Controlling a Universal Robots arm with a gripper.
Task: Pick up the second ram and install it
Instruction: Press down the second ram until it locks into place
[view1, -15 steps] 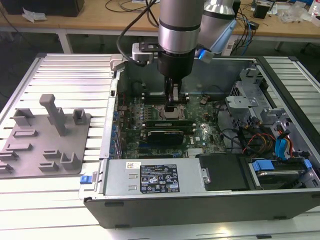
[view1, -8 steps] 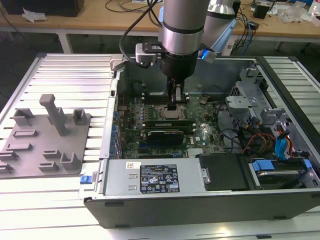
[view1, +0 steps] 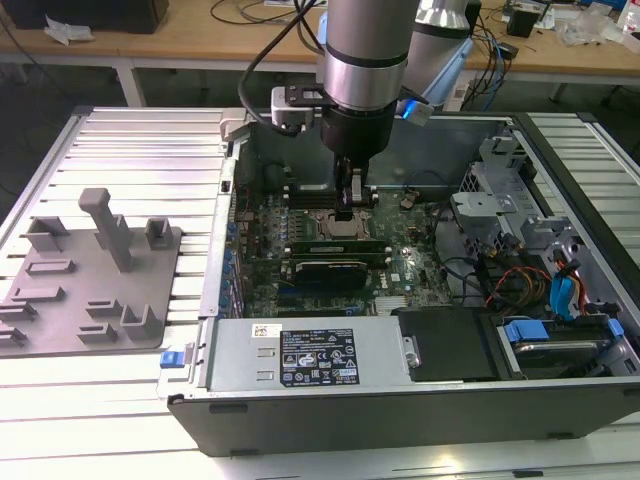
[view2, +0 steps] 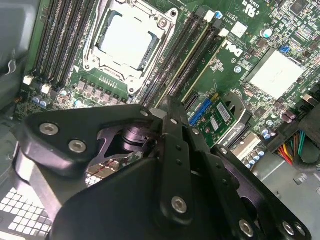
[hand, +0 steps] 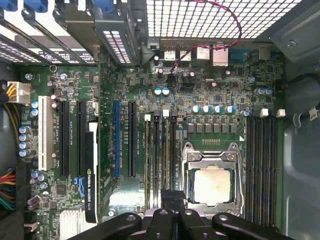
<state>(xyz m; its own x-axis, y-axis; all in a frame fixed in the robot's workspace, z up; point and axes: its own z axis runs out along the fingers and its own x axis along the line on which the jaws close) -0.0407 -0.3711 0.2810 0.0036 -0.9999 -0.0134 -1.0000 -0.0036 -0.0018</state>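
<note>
The tool (view1: 350, 205) hangs just above the processor socket (hand: 212, 186), fingers drawn narrow, shut on nothing. The second ram I cannot pick out for certain; a green edge runs along a slot (view2: 187, 60) beside the socket, perhaps seated there. Beyond the socket, the case wall (hand: 210, 20).

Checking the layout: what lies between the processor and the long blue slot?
In the first wrist view, beside the blue slot comes a black slot, then a bank of memory slots with white end clips, then the processor.
</note>
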